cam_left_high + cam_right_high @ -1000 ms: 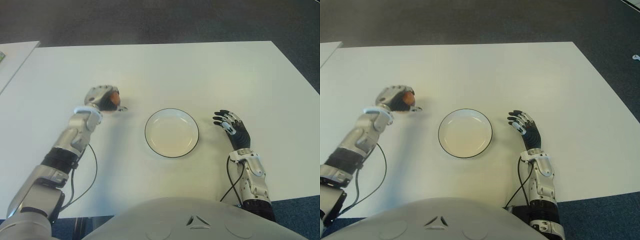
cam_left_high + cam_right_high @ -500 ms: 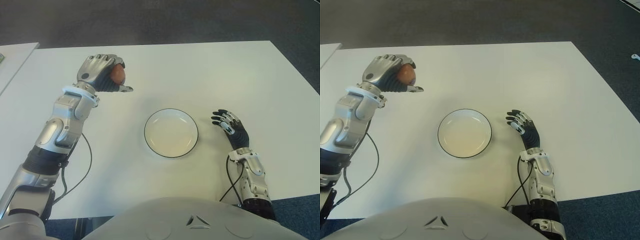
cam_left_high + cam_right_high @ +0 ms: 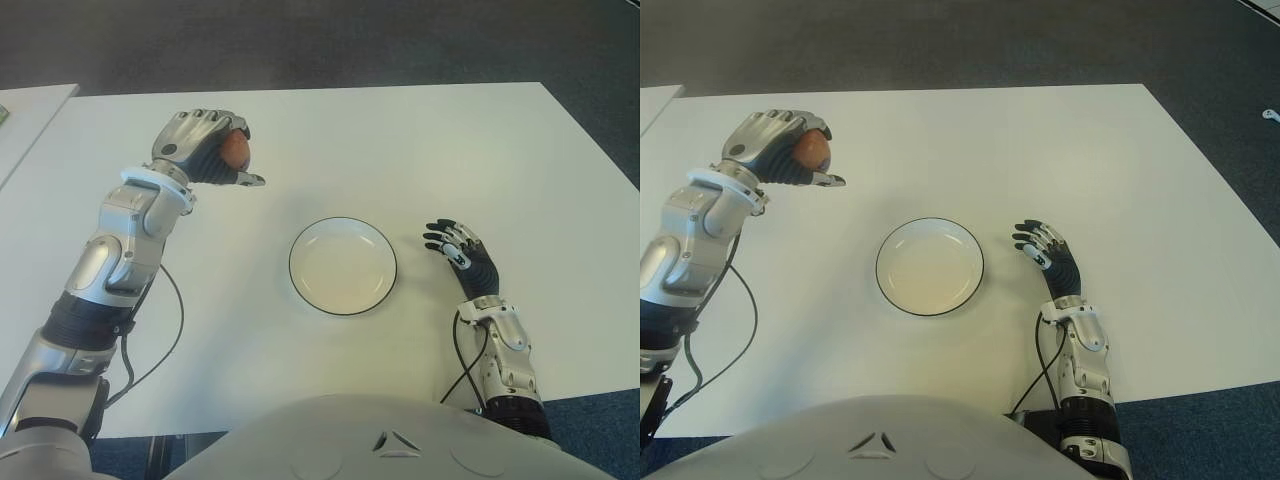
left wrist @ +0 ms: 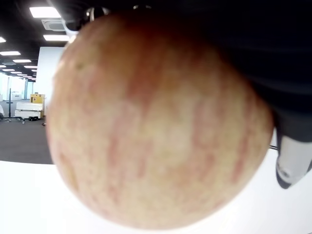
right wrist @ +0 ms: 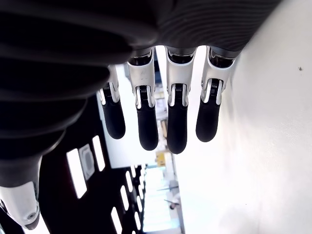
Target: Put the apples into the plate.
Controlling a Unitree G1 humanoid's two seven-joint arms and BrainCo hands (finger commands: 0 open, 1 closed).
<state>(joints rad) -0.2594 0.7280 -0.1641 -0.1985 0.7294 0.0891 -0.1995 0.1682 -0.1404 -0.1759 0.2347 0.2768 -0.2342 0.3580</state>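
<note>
My left hand (image 3: 208,158) is raised above the white table (image 3: 420,150), to the left of and beyond the plate, with its fingers curled round a red-yellow apple (image 3: 234,149). That apple (image 4: 156,126) fills the left wrist view. A white plate (image 3: 343,265) with a dark rim stands empty at the table's centre. To the right of the plate my right hand (image 3: 456,245) shows low by the table, fingers (image 5: 177,122) half curled, holding nothing. No other apple is in view.
A second white surface (image 3: 25,125) shows at the far left edge. Dark carpet (image 3: 320,40) lies beyond the table's far edge. Cables trail from both forearms near the table's front edge.
My left hand has lifted the apple off the table and carried it farther away from me over the last second; since half a second ago it has barely shifted. The right hand stays put.
</note>
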